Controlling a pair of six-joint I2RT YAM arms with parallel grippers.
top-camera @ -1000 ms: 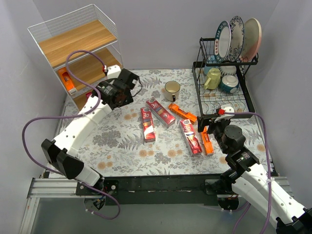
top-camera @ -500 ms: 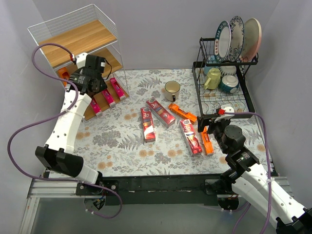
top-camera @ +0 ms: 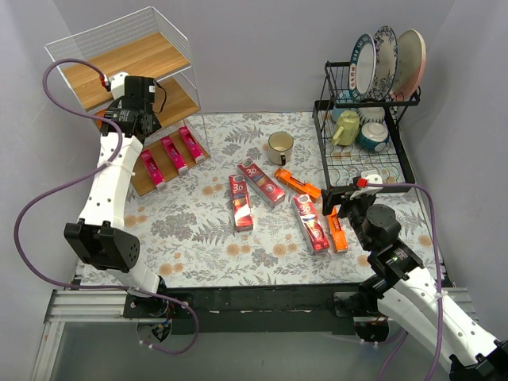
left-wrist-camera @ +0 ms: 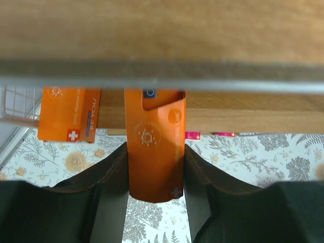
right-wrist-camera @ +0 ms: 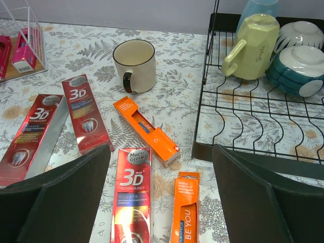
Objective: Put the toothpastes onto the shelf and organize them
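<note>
My left gripper (top-camera: 131, 117) is at the middle tier of the white wire shelf (top-camera: 136, 59). It is shut on a slim orange toothpaste carton (left-wrist-camera: 154, 147), whose far end reaches the wooden board. A second orange carton (left-wrist-camera: 68, 114) lies on that board to its left. Three magenta-pink cartons (top-camera: 171, 154) lie on the bottom tier. Three dark red "3D" cartons (top-camera: 240, 202) (top-camera: 263, 182) (top-camera: 310, 223) and two orange cartons (top-camera: 297, 183) (top-camera: 337, 231) lie on the table. My right gripper (right-wrist-camera: 162, 200) is open and hovers above the red carton (right-wrist-camera: 132, 192) and the orange carton (right-wrist-camera: 185, 212).
A white mug (top-camera: 279, 146) stands at the back middle of the table. The black wire dish rack (top-camera: 361, 151) with plates, a yellow mug (right-wrist-camera: 250, 43) and bowls stands at the right, close to my right gripper. The shelf's wire front edge (left-wrist-camera: 162, 83) crosses just above my left fingers.
My left arm has swung left from over the table to the shelf's middle tier, carrying the orange carton. My right arm has not moved.
</note>
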